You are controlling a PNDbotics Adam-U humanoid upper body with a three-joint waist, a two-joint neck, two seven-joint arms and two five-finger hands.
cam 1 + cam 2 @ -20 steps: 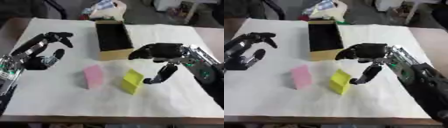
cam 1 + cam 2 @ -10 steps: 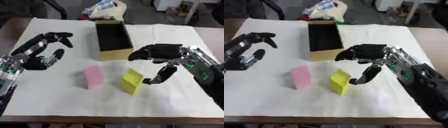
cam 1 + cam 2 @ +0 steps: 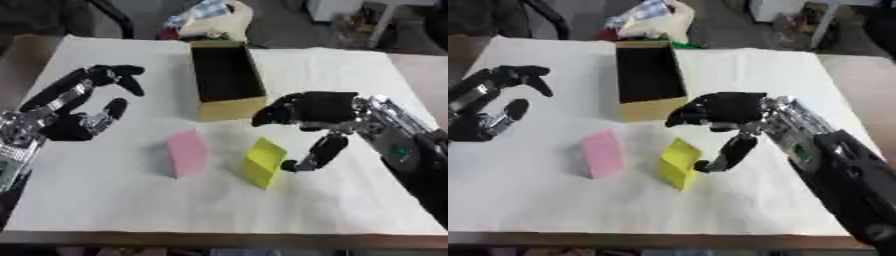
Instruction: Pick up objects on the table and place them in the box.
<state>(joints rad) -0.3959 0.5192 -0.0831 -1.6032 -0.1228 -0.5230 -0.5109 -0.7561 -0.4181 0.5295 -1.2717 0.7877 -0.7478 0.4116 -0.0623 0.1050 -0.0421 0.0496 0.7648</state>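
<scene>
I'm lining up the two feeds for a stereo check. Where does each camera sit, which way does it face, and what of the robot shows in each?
Left eye view: in the robot's head, looking down at the table; the left hand shows at the left, the right hand at the right by the yellow block.
Right eye view: the same head, beside the first and facing the same way; the scene sits further left in the picture, the left hand cut by the edge.
Both share the open box, the pink block, the yellow block and both hands.

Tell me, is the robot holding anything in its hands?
Nothing yet. The right hand hovers open beside the yellow block, and the left hand is open and empty.
</scene>
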